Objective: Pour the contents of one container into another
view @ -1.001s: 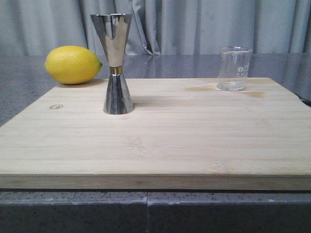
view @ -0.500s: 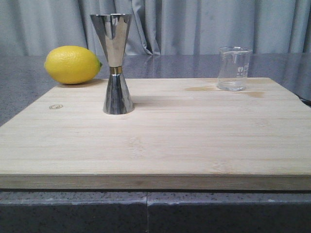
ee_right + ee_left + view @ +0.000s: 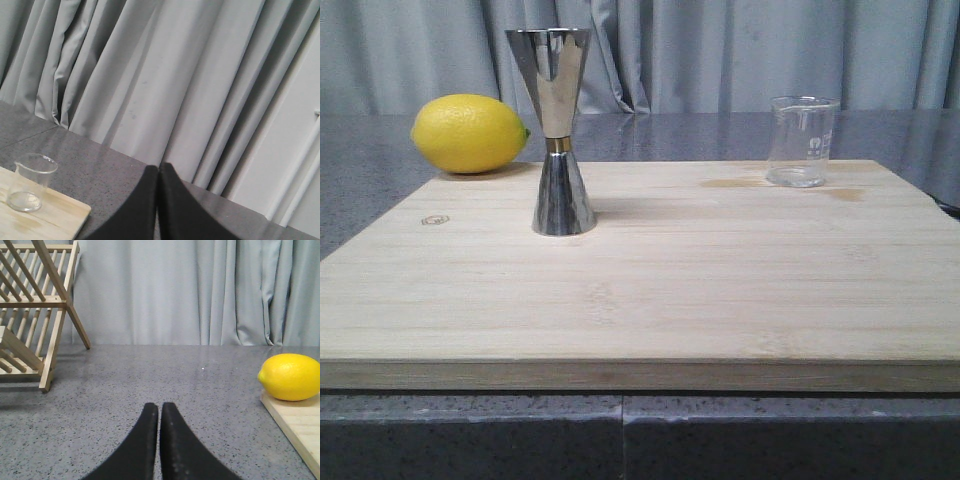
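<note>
A: What is shown, and where are the task's objects placed?

B: A clear glass beaker [image 3: 802, 141] is seen upright at the far right corner of the wooden board [image 3: 650, 300]; a steel jigger [image 3: 558, 131] stands upright toward the board's left, well apart from it. A lemon [image 3: 470, 133] lies at the far left corner, behind and beside the jigger. The board is carried by the grey bench [image 3: 150, 375].

A: How are the end effectors set?

B: The left end effector [image 3: 159, 410] is pressed together, nothing held, over bare bench beside the board; the right end effector [image 3: 158, 170] is likewise closed on nothing, off the board's right corner near the beaker. (A wooden rack [image 3: 35, 315] is visible only in the left wrist view.)

A: How is the beaker expected to handle?

B: It is judged light, rigid, smooth and breakable; a little clear liquid may lie at its bottom, though this cannot be confirmed. A gentle side grip around the mid-wall, away from the pour lip, is advised. The jigger, narrow-based and tall, is judged easily tipped.
</note>
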